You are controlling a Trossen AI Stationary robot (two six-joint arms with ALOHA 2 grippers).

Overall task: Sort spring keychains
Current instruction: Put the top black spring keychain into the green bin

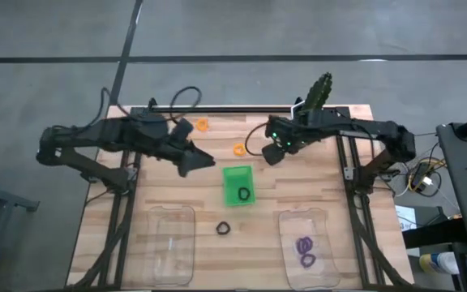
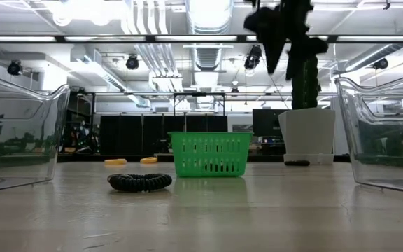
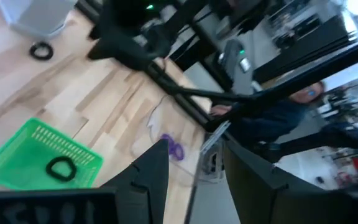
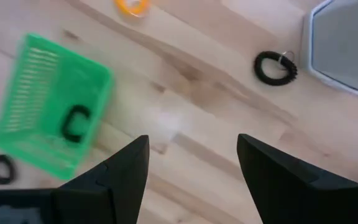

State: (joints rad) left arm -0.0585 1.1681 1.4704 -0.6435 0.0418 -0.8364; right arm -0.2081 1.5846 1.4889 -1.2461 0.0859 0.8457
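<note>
Light is even and bright, coming from ceiling lamps (image 2: 208,10) that flare white along the top of the low view. The bench (image 1: 177,195) shows only faint, soft shadows. Both wrist views are smeared with motion blur: the basket (image 4: 51,106) has soft edges, and the near fingers (image 3: 151,180) are dark and out of focus. The clear bins (image 2: 16,133) catch pale reflections.

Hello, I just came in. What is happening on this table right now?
A two-arm robot is sorting spring keychains. One black keychain lies in the green basket, and purple ones lie in the right clear container. Orange ones and two other black ones lie loose. The left gripper and right gripper hover open, empty.
</note>
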